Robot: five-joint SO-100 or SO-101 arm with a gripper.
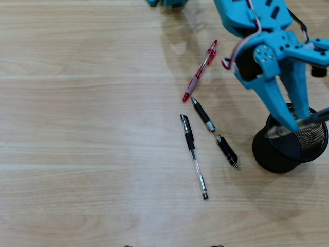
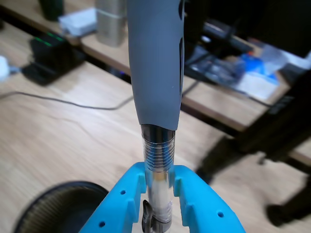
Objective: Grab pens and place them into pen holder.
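in the overhead view we see the fingers (image 1: 294, 122) reaching down over the pen holder (image 1: 291, 140), which stands at the right edge of the bench (image 1: 92, 154). they pinch a clear pen with a grey grip (image 1: 303, 122), which is held nearly upright above the cup, its clear end down and its dark end up. so we judge the step in hand is the drop: one pen carried over, not yet let go. three pens wait on the bench, well apart from the arm — a red pen (image 1: 200, 72) highest, a black pen (image 1: 214, 132) below it, and a clear pen with a black cap (image 1: 194, 156) to its left.

in the wrist view the fingers (image 2: 158, 213) press on the pen's (image 2: 156, 73) metal threaded part, one blue finger on each side, the grey grip rising up the frame beyond them. the holder's (image 2: 53, 204) rim shows at lower left, off to the side of the pen.

next, we think, with the pen already pointing steeply down over the cup, the fingers can spread.
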